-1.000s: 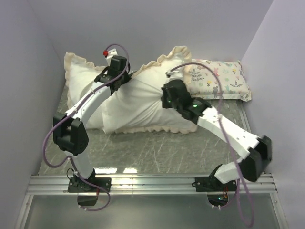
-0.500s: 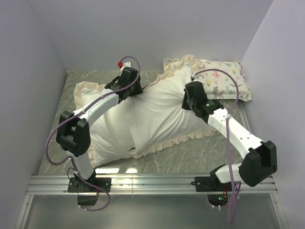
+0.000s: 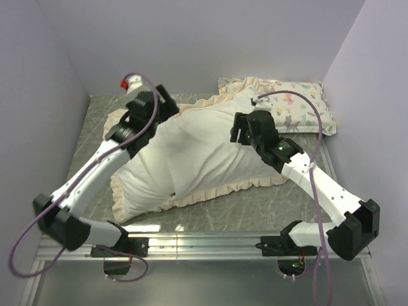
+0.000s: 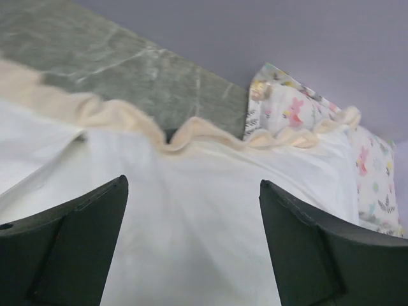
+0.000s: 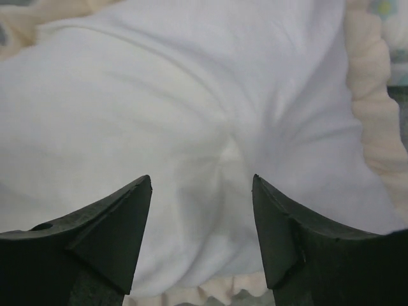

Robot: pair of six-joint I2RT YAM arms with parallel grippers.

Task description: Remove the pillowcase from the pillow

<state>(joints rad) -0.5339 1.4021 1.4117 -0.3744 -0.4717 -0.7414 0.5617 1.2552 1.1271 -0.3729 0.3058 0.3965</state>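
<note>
three plain walls stand around the table: a back wall (image 3: 204, 38), a left wall (image 3: 32, 95) and a right wall (image 3: 382, 83). they are all pale purple and smooth. the table top (image 3: 210, 207) is grey-green with thin white lines, like marble. a silver metal rail (image 3: 204, 241) runs along its near edge. bright spots of light (image 3: 155, 227) shine just by the rail.
</note>
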